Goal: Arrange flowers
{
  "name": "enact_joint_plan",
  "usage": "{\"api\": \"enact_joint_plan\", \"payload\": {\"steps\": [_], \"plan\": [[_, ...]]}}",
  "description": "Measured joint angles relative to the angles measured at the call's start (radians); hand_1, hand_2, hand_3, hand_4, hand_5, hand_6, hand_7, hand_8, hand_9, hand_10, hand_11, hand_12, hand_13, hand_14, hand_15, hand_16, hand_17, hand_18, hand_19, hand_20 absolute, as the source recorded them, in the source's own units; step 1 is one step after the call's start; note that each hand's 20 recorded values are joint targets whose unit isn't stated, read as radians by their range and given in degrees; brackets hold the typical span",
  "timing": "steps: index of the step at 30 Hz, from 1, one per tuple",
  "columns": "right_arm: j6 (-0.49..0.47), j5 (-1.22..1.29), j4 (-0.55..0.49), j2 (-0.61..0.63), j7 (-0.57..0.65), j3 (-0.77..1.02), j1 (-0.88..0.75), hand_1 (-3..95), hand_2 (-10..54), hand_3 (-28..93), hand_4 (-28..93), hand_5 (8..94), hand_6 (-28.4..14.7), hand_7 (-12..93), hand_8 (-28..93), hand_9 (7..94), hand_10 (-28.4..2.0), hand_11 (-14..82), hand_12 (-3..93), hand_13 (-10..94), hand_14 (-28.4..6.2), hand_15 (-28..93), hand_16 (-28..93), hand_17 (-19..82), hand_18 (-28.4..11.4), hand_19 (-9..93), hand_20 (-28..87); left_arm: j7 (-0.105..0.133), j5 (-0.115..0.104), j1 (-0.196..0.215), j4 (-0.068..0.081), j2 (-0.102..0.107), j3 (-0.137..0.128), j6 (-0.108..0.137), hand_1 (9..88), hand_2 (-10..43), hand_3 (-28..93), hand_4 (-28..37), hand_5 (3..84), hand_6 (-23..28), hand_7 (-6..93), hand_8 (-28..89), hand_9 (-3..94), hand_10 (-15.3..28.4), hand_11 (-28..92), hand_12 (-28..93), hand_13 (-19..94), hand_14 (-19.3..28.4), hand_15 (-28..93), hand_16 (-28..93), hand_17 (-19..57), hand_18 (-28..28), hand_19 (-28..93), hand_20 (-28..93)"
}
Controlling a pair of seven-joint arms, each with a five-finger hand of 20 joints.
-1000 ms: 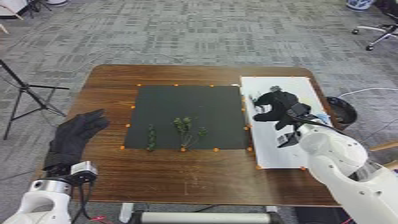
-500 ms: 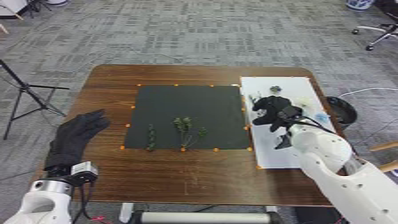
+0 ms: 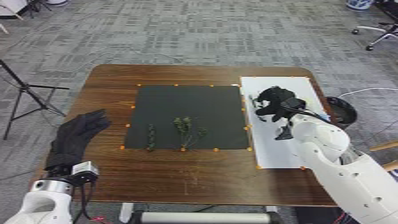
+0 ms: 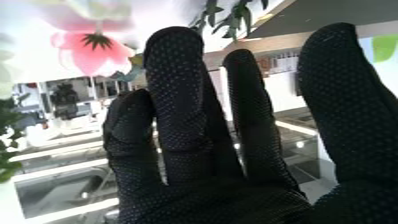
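at the tabletop's (image 3: 187, 180) left edge, the left robot hand (image 3: 78, 136) waits, fingers straight. along the dark mat's (image 3: 191, 100) near edge lie green stems (image 3: 183, 131), so i'd judge the greenery begun and the arrangement at an early stage. farther off, over the white sheet (image 3: 282, 159) by the tabletop's right edge, the right robot hand (image 3: 276, 102) is partly open, holding nothing i can make out. a pink flower (image 4: 78, 56) and leaves (image 4: 242, 19) are near its fingers; blooms probably remain to be added.
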Motion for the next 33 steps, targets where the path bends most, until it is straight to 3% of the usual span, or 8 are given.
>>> {"api": "enact_joint_plan", "payload": {"steps": [9,14,15,18,21,33], "plan": [[-0.079,0.009,0.003,-0.018,0.022,-0.001,-0.01,35.8,-9.5,63,-14,51.6,-2.7,13,-6,52.1,-17.1,7.1,16.0,75,-9.4,53,26,39,-22.2,79,55,-0.001,0.0,-0.002,0.001,-0.003,0.0,-0.004,24.6,3.6,66,-25.7,50.9,3.5,17.0,-6,49.4,14.8,25,17,38,18.9,21,3,5.7,13.2,12,18],[-0.084,0.024,0.001,-0.018,0.035,-0.009,-0.013,46.3,-9.5,63,-15,55.4,-2.7,18,-5,59.6,-16.4,15.3,19.0,79,-6.9,56,27,43,-21.2,82,57,-0.001,0.001,-0.002,0.001,-0.004,0.0,-0.009,24.7,3.7,66,-25.7,50.9,3.6,16.8,-6,49.4,14.8,25,17,38,18.9,21,3,5.7,13.1,12,18],[-0.077,0.026,0.001,-0.018,0.038,-0.013,-0.012,49.7,-9.5,62,-16,57.0,-2.7,20,-5,61.3,-15.9,17.1,19.4,80,-6.1,56,28,44,-20.7,83,57,-0.001,0.001,-0.002,0.001,-0.004,0.0,-0.01,24.7,3.7,66,-25.6,50.9,3.6,16.8,-6,49.4,14.8,25,17,38,18.9,21,3,5.7,13.1,12,18],[-0.017,0.028,0.004,-0.008,0.054,-0.049,0.002,60.6,-9.5,54,-15,62.3,-2.9,22,15,74.4,-11.5,11.9,33.3,84,-4.4,55,30,47,-19.7,84,58,-0.001,0.001,-0.003,0.001,-0.005,0.0,-0.011,24.8,3.7,66,-25.6,50.9,3.5,16.8,-6,49.4,14.9,25,17,38,18.9,21,3,5.7,13.0,12,18],[0.067,0.027,0.015,-0.001,0.058,-0.091,0.009,66.7,-9.5,50,-13,68.1,-2.5,22,20,83.1,-9.8,10.8,40.3,87,-3.1,54,31,49,-19.0,85,58,-0.003,0.001,-0.003,0.001,-0.005,0.0,-0.012,24.7,3.7,66,-25.5,50.9,3.6,16.8,-6,49.4,14.9,25,17,38,19.0,21,3,5.7,13.0,12,18],[0.094,0.094,0.019,0.002,0.04,-0.073,-0.005,68.7,-9.5,52,-11,75.8,-2.8,24,18,88.7,-9.5,11.4,43.9,91,-1.6,51,34,54,-17.3,86,56,-0.014,0.001,-0.003,0.001,-0.004,-0.001,-0.016,24.9,3.8,66,-25.4,50.9,3.8,16.6,-6,49.4,15.0,25,17,38,19.0,21,3,5.6,13.0,12,18]]}}
